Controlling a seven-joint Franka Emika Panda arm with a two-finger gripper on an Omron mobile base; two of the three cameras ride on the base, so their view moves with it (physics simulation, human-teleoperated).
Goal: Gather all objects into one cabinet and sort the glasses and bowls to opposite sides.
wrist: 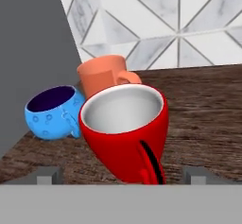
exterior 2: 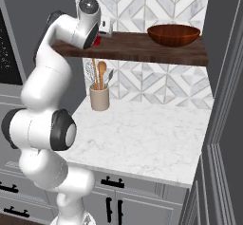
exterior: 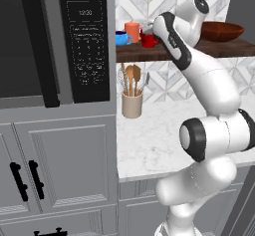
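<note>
The red mug (wrist: 125, 133) stands on the dark wooden shelf (wrist: 203, 105), close up in the hand view and leaning a little there. My gripper (wrist: 122, 173) is open, with one fingertip (wrist: 47, 173) on each side of the red mug and a gap on both sides. Just behind it is the orange mug (wrist: 101, 76), and the blue mug (wrist: 52, 112) sits to their left. The left base view shows the blue mug (exterior: 121, 38), orange mug (exterior: 132, 31) and red mug (exterior: 148, 41) grouped at the shelf's left end. The brown bowl (exterior: 221, 31) rests at the right end of the shelf (exterior: 224, 48).
A grey side wall (wrist: 33, 53) closes off the shelf's left end beside the blue mug. Below the shelf, a beige utensil crock (exterior: 132, 103) stands on the white marble counter (exterior: 149, 145). A black microwave (exterior: 50, 41) sits left of it, and tiled wall backs the shelf.
</note>
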